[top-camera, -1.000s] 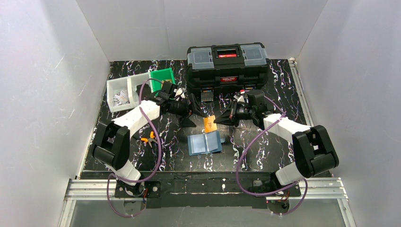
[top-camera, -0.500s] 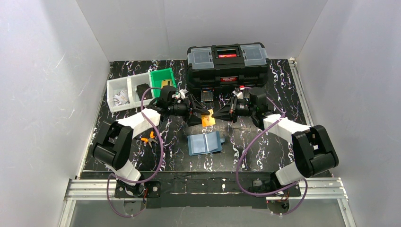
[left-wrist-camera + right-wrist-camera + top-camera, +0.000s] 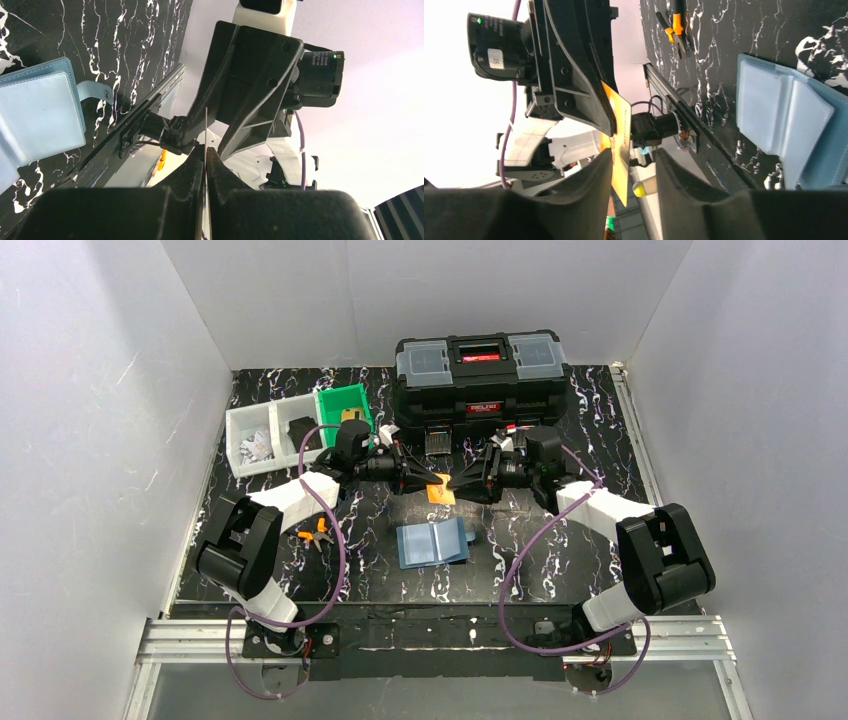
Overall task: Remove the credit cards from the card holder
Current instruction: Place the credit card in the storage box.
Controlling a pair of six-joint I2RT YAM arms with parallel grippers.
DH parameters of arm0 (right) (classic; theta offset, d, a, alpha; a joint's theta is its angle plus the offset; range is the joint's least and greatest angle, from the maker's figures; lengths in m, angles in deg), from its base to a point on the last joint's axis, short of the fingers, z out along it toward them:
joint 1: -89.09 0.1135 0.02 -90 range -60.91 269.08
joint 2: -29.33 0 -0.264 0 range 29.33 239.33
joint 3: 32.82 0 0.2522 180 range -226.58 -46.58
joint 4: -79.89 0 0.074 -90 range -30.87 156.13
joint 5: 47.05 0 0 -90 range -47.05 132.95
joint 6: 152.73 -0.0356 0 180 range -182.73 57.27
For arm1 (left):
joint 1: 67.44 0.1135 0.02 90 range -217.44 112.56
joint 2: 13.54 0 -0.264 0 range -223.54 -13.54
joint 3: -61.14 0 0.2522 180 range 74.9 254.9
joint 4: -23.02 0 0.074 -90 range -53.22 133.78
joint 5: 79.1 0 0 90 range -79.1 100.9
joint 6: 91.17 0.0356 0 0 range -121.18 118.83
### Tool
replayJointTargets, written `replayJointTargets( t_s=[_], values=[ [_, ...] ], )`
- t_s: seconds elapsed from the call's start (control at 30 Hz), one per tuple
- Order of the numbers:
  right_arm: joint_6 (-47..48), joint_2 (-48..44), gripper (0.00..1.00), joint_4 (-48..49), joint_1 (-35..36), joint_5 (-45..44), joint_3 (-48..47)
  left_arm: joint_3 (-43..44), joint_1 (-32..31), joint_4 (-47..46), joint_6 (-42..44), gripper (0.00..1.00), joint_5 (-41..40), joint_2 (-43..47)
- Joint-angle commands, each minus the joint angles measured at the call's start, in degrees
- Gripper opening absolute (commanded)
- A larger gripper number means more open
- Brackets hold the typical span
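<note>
The orange-tan credit card [image 3: 439, 490] hangs in mid-air between the two arms, in front of the toolbox. My left gripper [image 3: 430, 480] is shut on it; in the left wrist view the card [image 3: 206, 127] shows edge-on as a thin line pinched at the gripper [image 3: 205, 150]. My right gripper [image 3: 457, 485] faces it from the right and stands open, its jaws either side of the card [image 3: 620, 145] at the gripper [image 3: 631, 159], with a gap on the right. The blue card holder [image 3: 433, 542] lies open on the table below, also the card holder [image 3: 35, 112] [image 3: 781, 120].
A big black toolbox [image 3: 480, 375] stands at the back. A green bin [image 3: 345, 405] and a white divided tray [image 3: 258, 435] sit at the back left. Orange-handled pliers [image 3: 313, 532] lie by the left arm. White walls close in both sides.
The left gripper moved in from the left and shut on the orange card. The right gripper, which held the card, has opened. The card rose slightly away from the holder.
</note>
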Motion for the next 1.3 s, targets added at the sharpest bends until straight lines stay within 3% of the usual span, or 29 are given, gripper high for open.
replayJointTargets(
  t_s=[0.0, 0.1, 0.2, 0.4, 0.57, 0.73, 0.93, 1.03, 1.27],
  values=[
    [5.9, -1.85, 0.61, -7.56, 0.06, -0.88, -3.29, 0.41, -0.06, 3.08, 2.4, 0.0, 0.94, 2.8],
    [12.4, -3.7, 0.87, -16.85, 0.06, -3.97, -5.86, 1.61, -0.06, 5.82, 4.44, 0.0, 0.33, 3.09],
    [15.17, -5.47, 0.98, -22.17, -0.09, -6.31, -6.78, 2.97, -0.06, 8.7, 6.18, 0.0, -0.41, 3.58],
    [19.47, -7.69, 0.98, -31.11, -0.12, -11.47, -8.45, 6.64, 0.06, 17.8, 12.66, 0.0, -2.59, 5.33],
    [22.63, -11.13, 0.99, -39.11, -0.12, -19.04, -9.78, 10.72, 1.04, 30.94, 20.47, 0.0, -6.23, 7.0],
    [25.02, -14.66, 0.98, -45.68, -0.12, -26.51, -10.6, 15.0, 3.24, 43.21, 28.35, 0.0, -13.77, 8.46],
    [27.37, -17.9, 0.98, -50.58, -0.12, -32.61, -11.22, 24.47, 6.21, 57.3, 37.59, 0.0, -29.19, 7.45],
    [28.15, -18.73, 0.98, -51.55, -0.12, -33.51, -11.53, 28.3, 7.26, 60.07, 40.06, 0.0, -36.36, 5.54],
    [28.99, -19.39, 0.98, -52.82, -0.13, -33.71, -11.67, 37.58, 11.09, 59.36, 43.29, 0.0, -43.44, -3.75]
  ],
)
